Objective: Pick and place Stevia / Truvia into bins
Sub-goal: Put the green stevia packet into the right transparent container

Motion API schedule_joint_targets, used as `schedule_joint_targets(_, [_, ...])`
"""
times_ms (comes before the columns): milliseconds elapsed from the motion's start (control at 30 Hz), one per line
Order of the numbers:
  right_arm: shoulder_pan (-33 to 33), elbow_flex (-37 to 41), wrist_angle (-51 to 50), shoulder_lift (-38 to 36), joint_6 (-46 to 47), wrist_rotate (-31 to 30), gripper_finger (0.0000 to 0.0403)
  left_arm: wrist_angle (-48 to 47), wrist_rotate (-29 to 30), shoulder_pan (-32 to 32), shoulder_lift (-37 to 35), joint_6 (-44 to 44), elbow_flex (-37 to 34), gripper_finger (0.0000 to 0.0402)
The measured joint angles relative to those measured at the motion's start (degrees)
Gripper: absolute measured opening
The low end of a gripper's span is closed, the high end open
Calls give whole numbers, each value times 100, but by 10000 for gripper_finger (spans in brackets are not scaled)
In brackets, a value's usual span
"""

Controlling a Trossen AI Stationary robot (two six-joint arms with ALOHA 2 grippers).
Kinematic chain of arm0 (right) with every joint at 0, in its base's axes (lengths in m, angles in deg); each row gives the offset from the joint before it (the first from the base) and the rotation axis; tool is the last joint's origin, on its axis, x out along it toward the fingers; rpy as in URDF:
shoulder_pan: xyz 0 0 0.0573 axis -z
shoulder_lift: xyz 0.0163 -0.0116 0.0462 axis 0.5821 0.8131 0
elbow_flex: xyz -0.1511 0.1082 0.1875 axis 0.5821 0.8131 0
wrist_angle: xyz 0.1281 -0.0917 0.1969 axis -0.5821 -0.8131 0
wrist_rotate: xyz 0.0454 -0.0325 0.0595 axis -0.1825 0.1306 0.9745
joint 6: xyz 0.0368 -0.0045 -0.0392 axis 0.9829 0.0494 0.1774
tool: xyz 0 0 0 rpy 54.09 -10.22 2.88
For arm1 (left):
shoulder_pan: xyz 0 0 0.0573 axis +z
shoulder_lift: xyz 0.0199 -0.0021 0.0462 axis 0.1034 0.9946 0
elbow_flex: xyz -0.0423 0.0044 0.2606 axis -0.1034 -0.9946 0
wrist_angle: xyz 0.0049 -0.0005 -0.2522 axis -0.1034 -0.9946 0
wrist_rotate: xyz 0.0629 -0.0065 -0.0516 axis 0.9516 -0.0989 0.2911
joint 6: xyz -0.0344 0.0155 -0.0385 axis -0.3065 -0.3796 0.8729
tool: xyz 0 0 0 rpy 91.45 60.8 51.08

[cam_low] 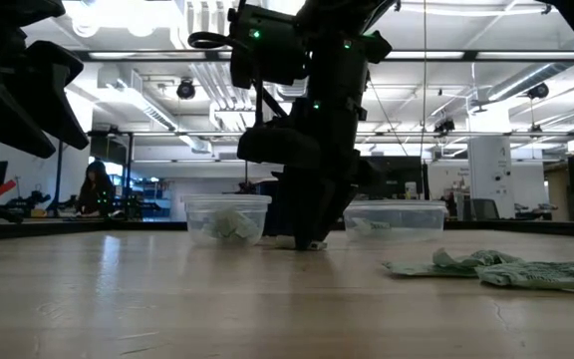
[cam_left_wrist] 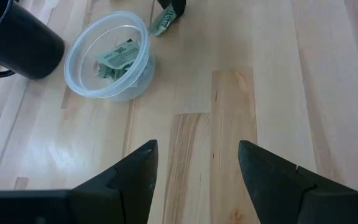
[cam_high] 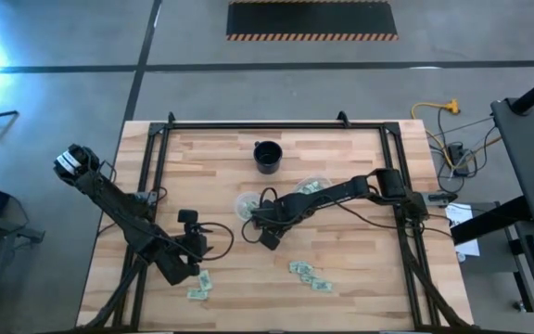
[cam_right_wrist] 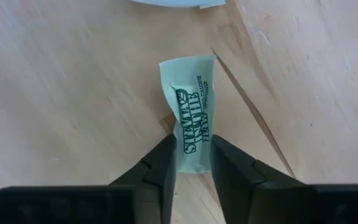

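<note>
A green-and-white Stevia packet (cam_right_wrist: 190,115) lies on the wooden table just near of a clear cup bin (cam_high: 248,205), and my right gripper (cam_right_wrist: 194,163) is closing on it, pointing down. That bin (cam_left_wrist: 107,61) holds a few packets. A second clear bin (cam_high: 313,186) stands farther right and also has packets in it. More loose packets lie near the front edge, at the left (cam_high: 200,286) and in the middle (cam_high: 309,274). My left gripper (cam_left_wrist: 197,171) hangs open over bare wood at the front left, with nothing between its fingers. My right gripper is closing on the packet's two long edges at one end (cam_right_wrist: 193,152) between its two fingers, coming from above and pointing down. The paper is buckled between the fingers. The packet's other end (cam_right_wrist: 188,68) lies flat on the table, toward the clear bin.
A black cup (cam_high: 267,156) stands at the far middle of the table, behind the bins. A black frame (cam_high: 248,123) runs along the far edge and down both sides. Bare wood lies between the two grippers and at the front.
</note>
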Motion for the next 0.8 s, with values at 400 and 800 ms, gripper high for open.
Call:
schedule_joint_targets(400, [-4, 0, -22, -5, -4, 2, 42, 2, 0, -1, 0, 0, 0, 208])
schedule_joint_targets(800, [-17, 11, -247, -145, -22, 79, 38, 2, 0, -1, 2, 0, -3, 208])
